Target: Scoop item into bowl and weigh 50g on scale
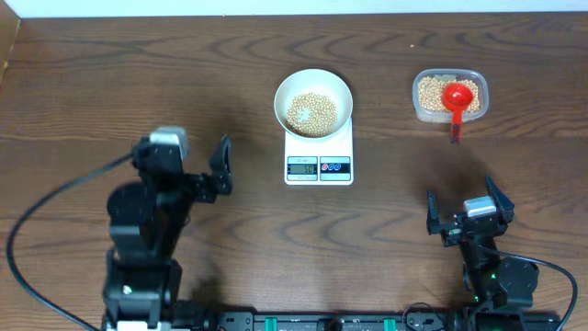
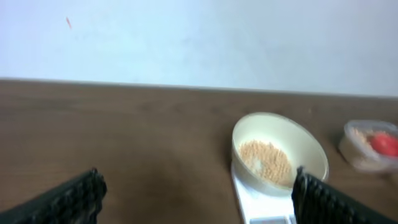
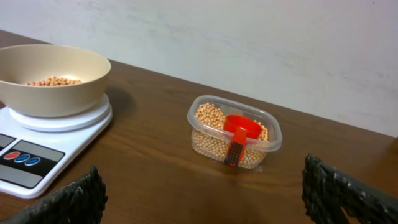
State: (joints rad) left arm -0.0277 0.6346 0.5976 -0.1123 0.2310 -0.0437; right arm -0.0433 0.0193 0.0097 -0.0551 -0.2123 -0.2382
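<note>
An off-white bowl (image 1: 313, 101) holding tan beans (image 1: 310, 113) stands on the white scale (image 1: 319, 157) at the table's middle back; both also show in the left wrist view, the bowl (image 2: 280, 152) and the scale (image 2: 261, 205), and in the right wrist view, the bowl (image 3: 53, 78) and the scale (image 3: 43, 149). A clear tub (image 1: 449, 96) at the back right holds more beans and a red scoop (image 1: 457, 99), also in the right wrist view (image 3: 239, 134). My left gripper (image 1: 220, 165) is open and empty, left of the scale. My right gripper (image 1: 466, 210) is open and empty, near the front right.
The bare wooden table (image 1: 138, 83) spreads left of the scale. A pale wall stands behind the far edge (image 3: 249, 43). A black cable (image 1: 37, 221) loops at the front left.
</note>
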